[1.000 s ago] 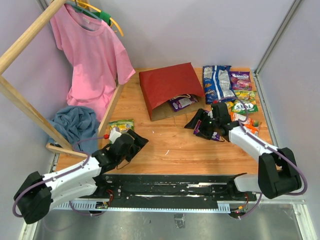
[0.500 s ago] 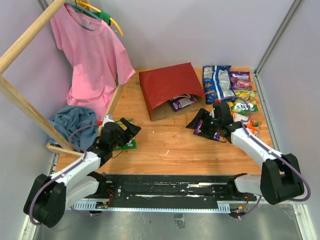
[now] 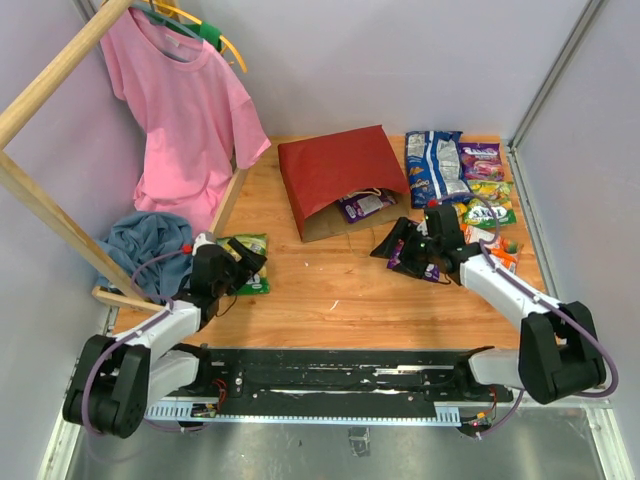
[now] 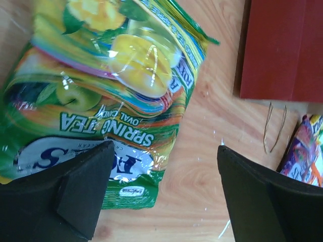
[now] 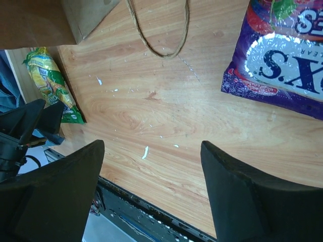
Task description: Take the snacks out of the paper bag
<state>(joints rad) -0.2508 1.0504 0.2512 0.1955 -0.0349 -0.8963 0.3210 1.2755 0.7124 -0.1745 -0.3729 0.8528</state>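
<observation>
The left pincer stood open above the green packet on the bench; the right pincer stood open beside the purple packet. A third packet lay in the mouth of the paper bag; a careless reach risked pushing it deeper.

Bare counter lies open between the right jaws; the paper bag blocks ahead-left and a purple packet ahead-right. A green packet crowds the left jaws' left finger, with bare wood rightward.
</observation>
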